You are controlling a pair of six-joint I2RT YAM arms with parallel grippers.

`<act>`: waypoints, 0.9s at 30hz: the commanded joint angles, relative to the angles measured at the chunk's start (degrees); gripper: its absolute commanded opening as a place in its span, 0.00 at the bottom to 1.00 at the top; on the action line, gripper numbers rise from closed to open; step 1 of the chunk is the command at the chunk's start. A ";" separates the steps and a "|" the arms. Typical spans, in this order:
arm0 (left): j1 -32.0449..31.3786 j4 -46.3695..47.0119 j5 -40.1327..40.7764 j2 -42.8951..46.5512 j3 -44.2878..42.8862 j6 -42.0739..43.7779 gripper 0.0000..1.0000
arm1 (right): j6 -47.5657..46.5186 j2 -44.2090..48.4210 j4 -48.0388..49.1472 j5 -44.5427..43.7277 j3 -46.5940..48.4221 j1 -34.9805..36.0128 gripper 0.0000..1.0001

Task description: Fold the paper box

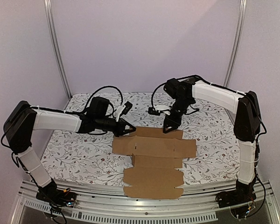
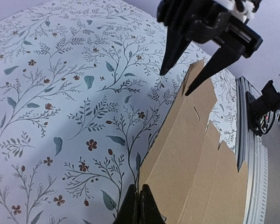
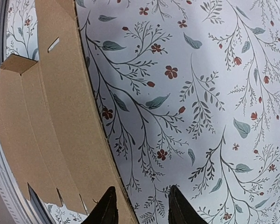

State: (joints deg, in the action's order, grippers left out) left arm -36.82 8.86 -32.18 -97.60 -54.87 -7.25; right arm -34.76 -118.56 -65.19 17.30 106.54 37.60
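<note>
The main risk, as I judged it, lay at the far edge of the flat brown die-cut cardboard sheet, the paper box. The right gripper stood over that edge with its fingers spread, one tip above the card and the other above the white floral-printed tablecloth. If it closed there, it could pinch cloth along with the card. It could also miss the thin edge and merely shove the sheet toward the near edge of the tabletop.

The left gripper had its fingers pressed together at the sheet's far-left corner; whether any card sat between them I could not tell. If it only rested there, a pull from the other side could swing the whole sheet round. A fold started off its scored line would then crease crooked.

The sheet lay unfolded in the middle of the tabletop, its last flap reaching the near edge. It was plain and unprinted, with a wide panel across its far part and narrower stepped panels toward the near edge. It also showed short slits and notched tabs. One small end tab looked slightly raised in the right wrist view.
</note>
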 commanded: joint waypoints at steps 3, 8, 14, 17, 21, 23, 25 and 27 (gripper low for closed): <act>-0.62 2.28 2.42 3.22 2.02 0.85 0.00 | -1.45 -0.85 -3.34 3.88 1.57 -0.01 0.22; -0.62 3.07 3.10 3.80 2.74 0.16 0.00 | -0.89 -0.30 -3.15 5.48 1.28 -0.07 0.02; -0.54 2.70 9.16 11.32 6.02 -0.13 0.38 | -1.19 0.45 -3.01 5.07 0.58 -0.07 0.00; -0.13 5.85 16.88 16.97 10.23 0.76 0.50 | -2.33 1.83 -2.90 5.02 -0.54 -0.07 0.00; 2.75 7.73 16.52 13.08 10.34 -1.04 0.56 | -2.03 3.28 -1.95 5.73 -0.92 -0.06 0.00; 3.32 3.66 13.04 8.52 5.68 -0.27 0.54 | -1.25 3.37 -1.32 6.32 -0.90 -0.07 0.00; 3.29 1.93 12.38 5.49 3.49 -0.01 0.52 | -0.85 3.27 -1.17 6.95 -0.84 -0.06 0.00; 3.33 3.77 11.99 4.60 3.80 -0.09 0.50 | -0.75 3.09 -1.12 7.19 -0.89 -0.07 0.00</act>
State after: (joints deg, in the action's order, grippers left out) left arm -34.00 14.28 -18.85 -90.26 -50.02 -7.70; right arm -36.14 -117.27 -67.44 22.79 106.08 37.60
